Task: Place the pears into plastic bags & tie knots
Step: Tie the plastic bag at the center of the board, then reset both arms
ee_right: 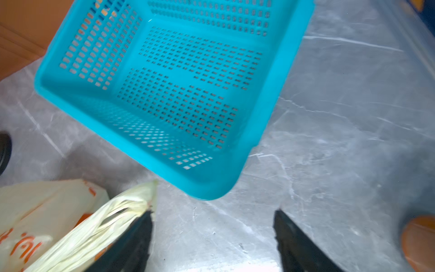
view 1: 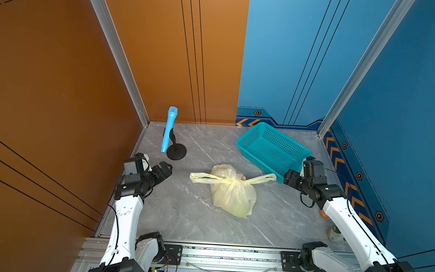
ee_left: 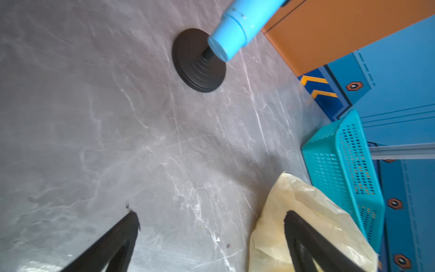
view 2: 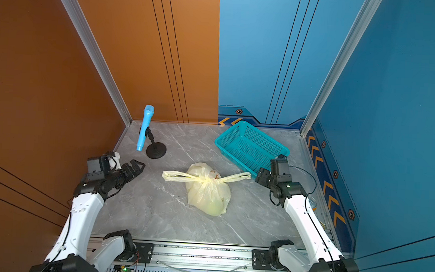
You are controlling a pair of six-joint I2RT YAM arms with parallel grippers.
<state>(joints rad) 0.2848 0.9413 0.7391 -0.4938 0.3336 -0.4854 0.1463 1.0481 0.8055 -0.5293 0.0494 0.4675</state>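
Note:
A pale-yellow plastic bag [view 1: 233, 194] [view 2: 207, 193] lies bulging in the middle of the grey marble table. Its handles are tied in a knot [view 1: 228, 180] [view 2: 200, 179], with a flat loop sticking out on each side. The pears are hidden inside; only a greenish bulge [view 1: 240, 210] shows through the film. My left gripper [view 1: 166, 168] [ee_left: 210, 213] is open, left of the bag and apart from the left loop [view 1: 203, 177]. My right gripper [view 1: 287, 177] [ee_right: 213, 212] is open too, just past the right loop's tip [ee_right: 131, 205], with only bare table between its fingers.
A teal perforated basket [view 1: 272, 147] [ee_right: 164, 82] stands at the back right, close to my right gripper. A blue microphone [view 1: 169, 128] on a black round stand [view 1: 176, 151] stands at the back left. A small bottle [view 1: 334, 234] lies by the right wall.

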